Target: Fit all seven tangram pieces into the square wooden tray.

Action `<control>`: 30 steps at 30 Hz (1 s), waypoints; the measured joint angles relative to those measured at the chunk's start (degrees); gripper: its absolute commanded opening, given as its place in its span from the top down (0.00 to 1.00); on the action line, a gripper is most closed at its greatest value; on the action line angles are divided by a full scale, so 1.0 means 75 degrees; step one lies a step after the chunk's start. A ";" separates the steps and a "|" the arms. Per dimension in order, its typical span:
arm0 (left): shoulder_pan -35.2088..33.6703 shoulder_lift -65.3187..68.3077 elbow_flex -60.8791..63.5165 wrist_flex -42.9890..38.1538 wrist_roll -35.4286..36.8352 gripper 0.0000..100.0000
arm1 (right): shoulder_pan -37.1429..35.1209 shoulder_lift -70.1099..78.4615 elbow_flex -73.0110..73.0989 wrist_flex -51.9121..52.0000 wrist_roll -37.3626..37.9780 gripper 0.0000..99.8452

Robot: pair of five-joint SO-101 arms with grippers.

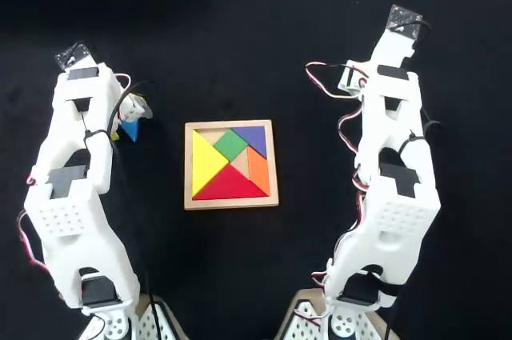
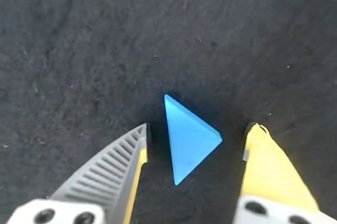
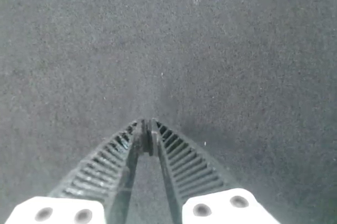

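The square wooden tray (image 1: pixel 190 196) lies at the table's middle. In it sit a yellow triangle (image 1: pixel 206 162), a red triangle (image 1: pixel 230 186), a green square (image 1: pixel 230 145), a dark blue piece (image 1: pixel 254 137) and an orange piece (image 1: pixel 258 169). Bare wood shows between them near the centre. A small light-blue triangle (image 2: pixel 188 138) lies flat on the black cloth left of the tray (image 1: pixel 130 131). My left gripper (image 2: pixel 198 127) stands open around it, one finger on each side, not touching. My right gripper (image 3: pixel 146 129) is shut on nothing over bare cloth, right of the tray.
Black cloth (image 1: pixel 240 52) covers the whole table. The left arm (image 1: pixel 76 180) runs along the left side and the right arm (image 1: pixel 392 172) along the right side, with loose red and white wires (image 1: pixel 328 84) at the right arm's wrist.
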 measured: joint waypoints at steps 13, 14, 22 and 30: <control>-0.0059 0.0059 -0.0223 -0.0012 0.0656 0.78 | 0.0000 0.0000 0.0000 0.0000 0.0000 0.99; -0.0059 0.0059 -0.0223 -0.0012 0.0656 0.79 | 0.0000 0.0000 0.0000 0.0000 0.0000 0.99; -0.0059 0.0059 -0.0223 -0.0012 0.0656 0.74 | 0.0000 0.0000 0.0000 0.0000 0.0000 0.99; -0.0059 0.0059 -0.0223 -0.0012 0.0656 0.74 | 0.0000 0.0000 0.0000 0.0000 0.0000 0.99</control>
